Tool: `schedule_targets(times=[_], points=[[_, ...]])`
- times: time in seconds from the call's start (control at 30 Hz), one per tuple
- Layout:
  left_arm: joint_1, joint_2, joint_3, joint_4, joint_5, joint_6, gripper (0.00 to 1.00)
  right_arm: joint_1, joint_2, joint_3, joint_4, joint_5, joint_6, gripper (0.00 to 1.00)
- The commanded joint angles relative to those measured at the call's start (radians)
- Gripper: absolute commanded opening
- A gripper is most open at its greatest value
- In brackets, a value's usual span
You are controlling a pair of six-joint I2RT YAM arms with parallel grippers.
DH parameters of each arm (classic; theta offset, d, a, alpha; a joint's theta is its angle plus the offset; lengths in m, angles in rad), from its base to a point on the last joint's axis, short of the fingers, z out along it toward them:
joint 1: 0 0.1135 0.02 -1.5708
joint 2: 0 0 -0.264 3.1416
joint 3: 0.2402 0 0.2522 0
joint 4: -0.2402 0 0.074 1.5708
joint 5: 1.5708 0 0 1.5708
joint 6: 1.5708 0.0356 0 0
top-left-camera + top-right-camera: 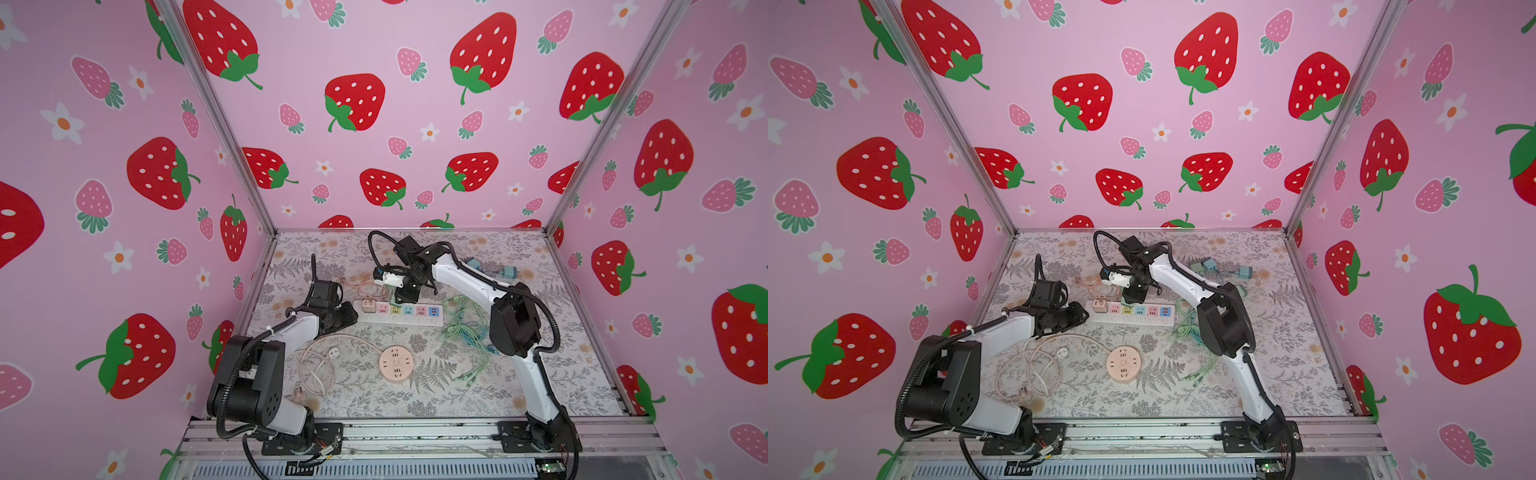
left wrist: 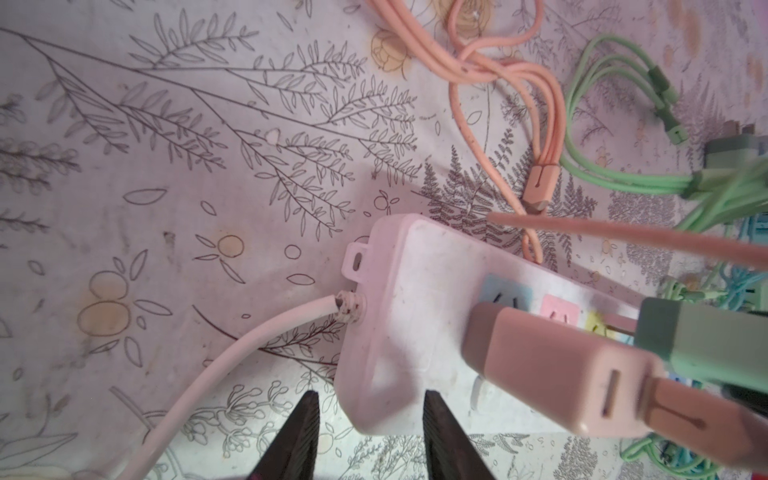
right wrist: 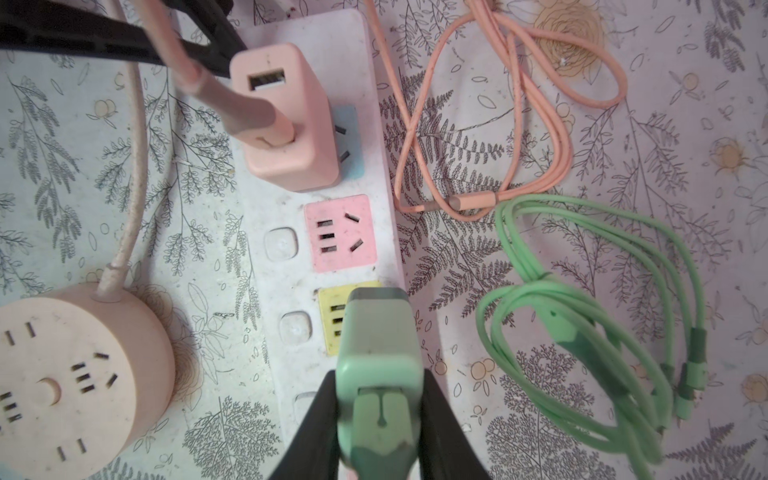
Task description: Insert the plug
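Both top views: right gripper (image 1: 402, 298) hangs over the white power strip (image 1: 399, 321); left gripper (image 1: 348, 314) sits at its cord end.
Left wrist: jaws partly apart, straddling the strip's end, not clamped.
Right wrist: jaws pinch the green plug (image 3: 380, 353) above the yellow socket (image 3: 326, 340); prongs hidden.
Handling: probably light, with a rigid, smooth shell; best held by its flat sides.

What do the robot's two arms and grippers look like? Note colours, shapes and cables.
Left arm and right arm: white shells, black joints and bases. A black ribbed cable hose loops along each. Both grippers' fingers are black, tapering wedges.
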Motion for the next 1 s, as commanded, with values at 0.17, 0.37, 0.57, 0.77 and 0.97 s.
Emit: schedule_targets(times=[0.17,0.37,0.57,0.77,0.97], points=[[0.016,0.029,0.01,0.04,0.013,0.007,0.42,0.023,0.023,0.037,-0.094,0.041,-0.042,0.04],[0.019,0.037,0.005,0.05,0.023,0.007,0.41,0.035,0.014,0.037,-0.109,0.045,-0.048,0.04],[0.023,0.045,0.0,0.053,0.024,0.009,0.4,0.047,0.014,0.036,-0.121,0.03,-0.055,0.04],[0.031,0.059,-0.007,0.069,0.038,0.002,0.39,0.053,0.013,0.037,-0.129,0.032,-0.059,0.04],[0.036,0.075,-0.009,0.082,0.05,-0.002,0.37,0.061,0.005,0.035,-0.131,-0.011,-0.064,0.05]])
